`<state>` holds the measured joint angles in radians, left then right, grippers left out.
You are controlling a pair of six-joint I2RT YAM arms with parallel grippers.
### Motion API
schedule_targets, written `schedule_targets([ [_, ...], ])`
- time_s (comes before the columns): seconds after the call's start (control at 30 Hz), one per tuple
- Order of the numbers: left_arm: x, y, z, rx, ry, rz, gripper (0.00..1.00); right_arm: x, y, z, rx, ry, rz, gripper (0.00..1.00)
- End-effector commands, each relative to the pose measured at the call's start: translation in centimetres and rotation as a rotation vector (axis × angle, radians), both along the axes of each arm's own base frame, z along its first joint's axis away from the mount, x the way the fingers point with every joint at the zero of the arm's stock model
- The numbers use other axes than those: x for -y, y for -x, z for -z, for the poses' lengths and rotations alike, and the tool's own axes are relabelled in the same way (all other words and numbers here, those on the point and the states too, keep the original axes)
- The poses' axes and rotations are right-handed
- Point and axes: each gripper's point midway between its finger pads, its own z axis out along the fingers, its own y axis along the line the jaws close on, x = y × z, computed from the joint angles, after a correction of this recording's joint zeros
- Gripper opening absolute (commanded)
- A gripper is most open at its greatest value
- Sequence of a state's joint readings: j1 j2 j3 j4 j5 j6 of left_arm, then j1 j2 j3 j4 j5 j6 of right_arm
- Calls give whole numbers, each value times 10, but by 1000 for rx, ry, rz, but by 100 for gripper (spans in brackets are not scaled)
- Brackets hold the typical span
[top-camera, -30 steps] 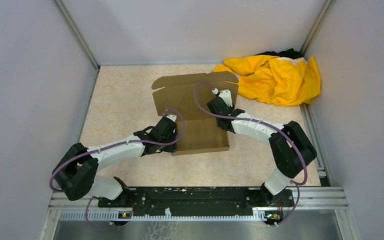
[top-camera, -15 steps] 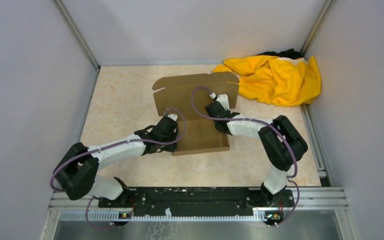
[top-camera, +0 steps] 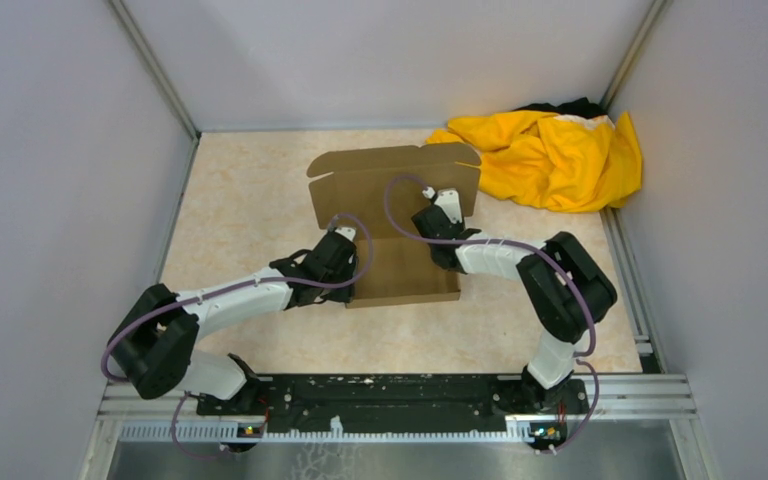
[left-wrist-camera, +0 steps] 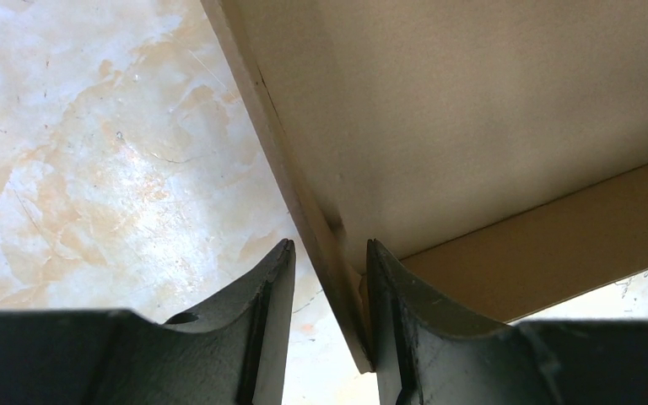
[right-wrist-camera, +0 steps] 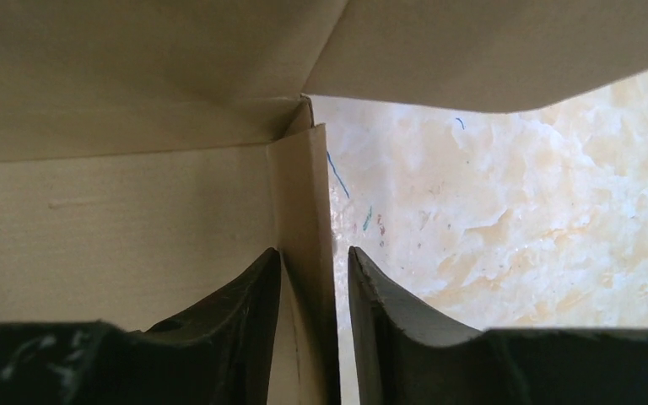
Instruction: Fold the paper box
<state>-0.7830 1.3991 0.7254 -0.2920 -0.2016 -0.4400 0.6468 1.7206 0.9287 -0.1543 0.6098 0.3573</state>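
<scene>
My left jaws stand partly open astride the left side wall of the paper box (top-camera: pixel 403 278). The wall's raw edge lies against one matte black curved finger (left-wrist-camera: pixel 392 329), and a clear strip of counter shows between the wall and the other finger, so nothing is clamped. My right jaws straddle the short upright wall at the box's right rear corner. The cardboard sits against one finger (right-wrist-camera: pixel 240 329) and only a thin sliver of light shows at the other, so I cannot tell whether that is a true pinch or just a close fit. The box is plain brown corrugated board, smooth-faced and unprinted. It is a shallow rectangular tray with low walls, and its lid stands upright at the far side, the lid's top edge die-cut with rounded tabs. It sits mid-counter, between the two arms. The counter (top-camera: pixel 245 200) is a glossy beige marbled surface with a few small pen marks near the right corner of the box. There is bare room to the box's left and near side. At the far right corner a crumpled yellow cloth (top-camera: pixel 550 155) lies just beyond the lid, with grey enclosure panels (top-camera: pixel 60 150) close on three sides.
</scene>
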Motion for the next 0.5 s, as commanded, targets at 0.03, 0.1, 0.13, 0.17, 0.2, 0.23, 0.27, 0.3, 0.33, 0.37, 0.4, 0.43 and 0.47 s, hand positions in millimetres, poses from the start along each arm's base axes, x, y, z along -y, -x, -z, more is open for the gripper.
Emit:
schedule_targets([
  [0.03,2,-4,-7,14,1,-2,43,1,5,-22,29,-44,-14,40],
  [0.1,2,-4,-8,15,4,-3,43,1,8,-28,22,-52,-22,41],
  [0.13,2,-4,-9,16,5,-3,43,2,10,-31,20,-55,-24,41],
  [0.17,2,-4,-10,18,6,-4,43,2,12,-33,16,-58,-29,41],
  [0.2,2,-4,-10,19,9,-4,43,2,14,-34,10,-61,-33,41],
  [0.23,2,-4,-11,19,11,-4,43,3,17,-36,6,-66,-34,41],
  [0.27,2,-4,-11,20,14,-4,43,3,19,-37,1,-73,-38,41],
  [0.3,2,-3,-11,18,15,-5,43,3,22,-38,-2,-80,-41,41],
  [0.33,2,-3,-12,20,19,-6,43,3,24,-38,-7,-87,-45,40],
  [0.37,2,-3,-12,18,20,-6,43,4,27,-38,-12,-90,-47,40],
  [0.4,3,-2,-12,18,24,-4,43,5,30,-37,-19,-93,-48,40],
  [0.43,3,-1,-12,17,24,-4,43,5,33,-36,-24,-97,-51,40],
  [0.47,4,-2,-13,20,28,-4,43,5,35,-34,-33,-100,-56,40],
])
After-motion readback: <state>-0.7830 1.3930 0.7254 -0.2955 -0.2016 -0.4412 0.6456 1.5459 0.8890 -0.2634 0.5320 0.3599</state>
